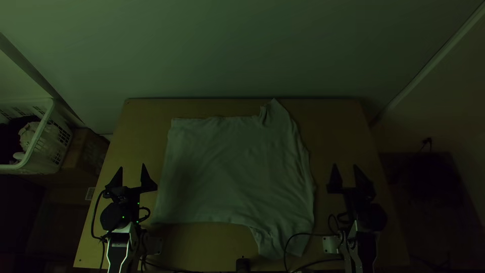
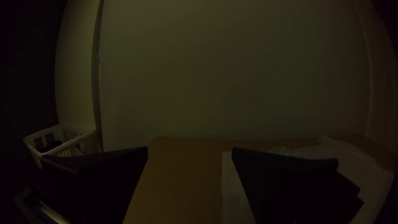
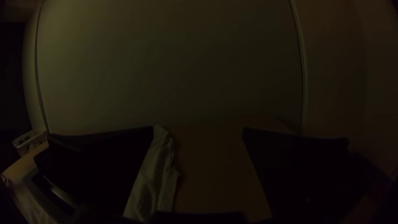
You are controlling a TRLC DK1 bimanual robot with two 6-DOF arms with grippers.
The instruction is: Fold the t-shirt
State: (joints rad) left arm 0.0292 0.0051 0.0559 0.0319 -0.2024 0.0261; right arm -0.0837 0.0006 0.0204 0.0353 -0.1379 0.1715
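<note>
The t-shirt lies spread on the wooden table, in the middle. Its long axis goes across the table, from left to right: the hem is on the left side, and the collar side points to the right. One sleeve is directed to the far edge of the table, the other sleeve to the near edge. The cloth has small wrinkles, more of them at the right.

The left claw is near the hem, with its two fingers wide apart and nothing between them. The right claw is near the collar side; it is also wide open and has hold of nothing.

Behind the table there is a plain pale wall. At the left stands a white basket with clothes inside.
</note>
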